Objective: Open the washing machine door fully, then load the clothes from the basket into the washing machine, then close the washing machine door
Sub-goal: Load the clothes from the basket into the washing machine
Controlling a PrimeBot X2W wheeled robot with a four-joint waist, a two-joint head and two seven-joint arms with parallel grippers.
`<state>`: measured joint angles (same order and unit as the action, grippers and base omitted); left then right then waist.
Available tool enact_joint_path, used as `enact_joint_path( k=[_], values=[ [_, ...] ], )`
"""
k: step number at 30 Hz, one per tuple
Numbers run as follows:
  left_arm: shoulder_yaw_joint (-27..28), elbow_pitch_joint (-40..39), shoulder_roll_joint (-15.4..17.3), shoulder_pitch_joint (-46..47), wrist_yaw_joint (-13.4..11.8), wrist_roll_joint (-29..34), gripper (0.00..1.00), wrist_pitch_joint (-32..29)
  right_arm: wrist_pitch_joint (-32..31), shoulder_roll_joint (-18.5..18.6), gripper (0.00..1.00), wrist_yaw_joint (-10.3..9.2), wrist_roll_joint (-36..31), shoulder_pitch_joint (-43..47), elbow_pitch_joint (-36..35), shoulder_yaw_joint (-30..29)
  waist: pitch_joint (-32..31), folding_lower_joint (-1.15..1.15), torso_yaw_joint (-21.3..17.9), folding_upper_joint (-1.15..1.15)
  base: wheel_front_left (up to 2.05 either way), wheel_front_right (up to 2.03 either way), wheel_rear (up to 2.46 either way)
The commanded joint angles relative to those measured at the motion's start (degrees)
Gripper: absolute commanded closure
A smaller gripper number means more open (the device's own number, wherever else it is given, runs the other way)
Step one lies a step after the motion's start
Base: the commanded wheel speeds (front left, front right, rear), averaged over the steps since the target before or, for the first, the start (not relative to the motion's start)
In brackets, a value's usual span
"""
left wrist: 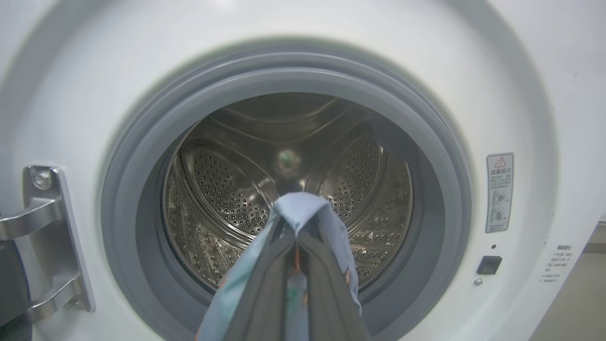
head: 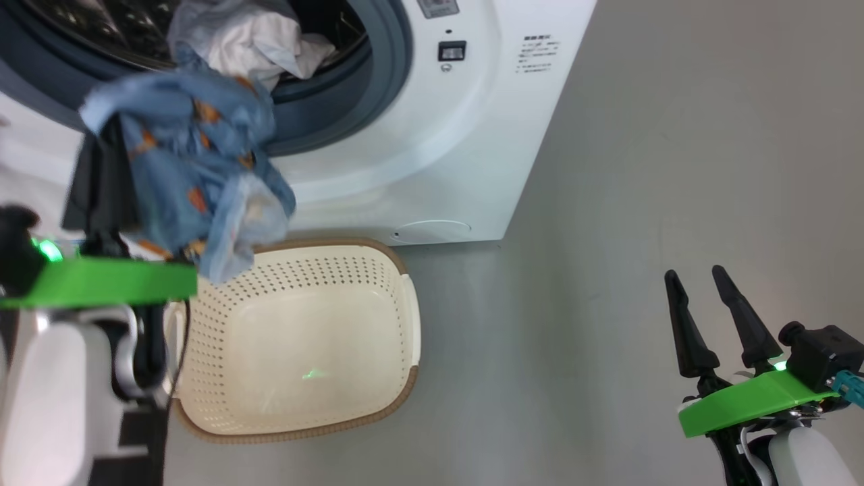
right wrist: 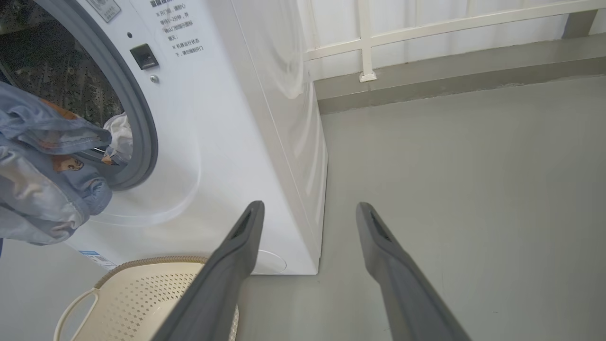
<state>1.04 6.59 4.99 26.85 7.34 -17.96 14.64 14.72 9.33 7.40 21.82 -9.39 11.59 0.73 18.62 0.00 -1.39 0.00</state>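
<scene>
The washing machine (head: 432, 155) (right wrist: 222, 142) stands with its drum (left wrist: 289, 180) uncovered; the washing machine door's metal hinge (left wrist: 52, 237) shows at the left. My left gripper (left wrist: 299, 237) is shut on the denim-blue garment with orange patches (head: 196, 175) (right wrist: 42, 189), held just before the grey gasket (left wrist: 142, 156), above the basket. A white garment (head: 250, 40) (right wrist: 120, 137) lies in the drum's mouth. The cream basket (head: 413, 337) (right wrist: 142, 262) sits on the floor below, its inside bare. At the lower right my right gripper (head: 695, 277) (right wrist: 307, 208) is open, holding nothing.
Grey floor (head: 641, 202) stretches to the right of the machine. A wall with a white rail and a grey skirting (right wrist: 426, 90) runs behind it. My pale left forearm (head: 54, 398) stands beside the basket's left edge.
</scene>
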Motion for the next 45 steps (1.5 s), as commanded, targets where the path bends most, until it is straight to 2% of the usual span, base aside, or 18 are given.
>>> enact_joint_path(
  k=[1,5,13,14,22,30,35,39,41,45],
  values=[
    [2.0,0.8,2.3,4.3,0.1,0.4,1.0,0.4,0.3,0.1,0.0,0.09,0.0,-0.8,-1.2,1.7,0.8,0.0,-0.9,0.0,0.0,0.0,0.0],
    [0.1,7.3,3.5,10.7,0.1,0.0,1.0,0.4,0.3,-0.4,0.0,0.09,0.2,-1.3,-1.2,2.1,1.7,0.0,-1.8,0.0,0.0,0.0,0.0],
    [-3.1,27.1,5.1,22.7,0.1,-0.3,1.0,0.4,0.3,-1.3,0.0,0.09,0.4,-2.9,-1.1,3.5,3.6,0.0,-4.1,0.0,0.0,0.0,0.0],
    [-3.1,27.1,5.1,22.7,0.1,-0.3,1.0,0.4,0.3,-1.3,0.0,0.09,0.4,-2.9,-1.1,3.5,3.6,0.0,-4.1,0.0,0.0,0.0,0.0],
    [-7.1,45.3,6.8,33.4,0.1,-1.3,1.0,0.3,0.3,-1.8,0.0,0.09,0.7,-4.2,-1.1,4.6,6.0,0.0,-6.1,0.0,0.0,0.0,0.0],
    [-10.8,57.1,8.2,42.4,0.1,-2.8,1.0,-0.9,0.3,-2.1,0.0,0.09,0.8,-5.8,-1.2,5.8,8.9,0.0,-7.6,0.0,0.0,0.0,0.0],
    [-12.3,61.6,9.2,46.3,0.1,-2.6,1.0,-0.7,0.3,-2.3,0.0,0.09,0.9,-6.8,-1.3,6.4,10.4,0.0,-8.3,0.0,0.0,0.0,0.0],
    [-12.9,61.8,10.0,48.9,-0.4,-1.7,1.0,0.1,0.3,-2.5,0.0,0.09,0.9,-7.3,-1.5,6.7,11.2,0.0,-8.8,0.0,0.0,0.0,0.0],
    [-12.6,60.0,10.3,50.2,-1.0,-1.5,1.0,0.3,0.3,-2.5,0.0,0.09,0.9,-7.6,-1.6,6.7,11.7,0.0,-8.9,0.0,0.0,0.0,0.0],
    [-10.7,51.1,11.4,50.8,-2.4,-0.3,1.0,0.3,0.3,-2.7,0.0,0.09,0.9,-8.2,-1.8,6.7,12.7,0.0,-9.1,0.0,0.0,0.0,0.0]
  ],
)
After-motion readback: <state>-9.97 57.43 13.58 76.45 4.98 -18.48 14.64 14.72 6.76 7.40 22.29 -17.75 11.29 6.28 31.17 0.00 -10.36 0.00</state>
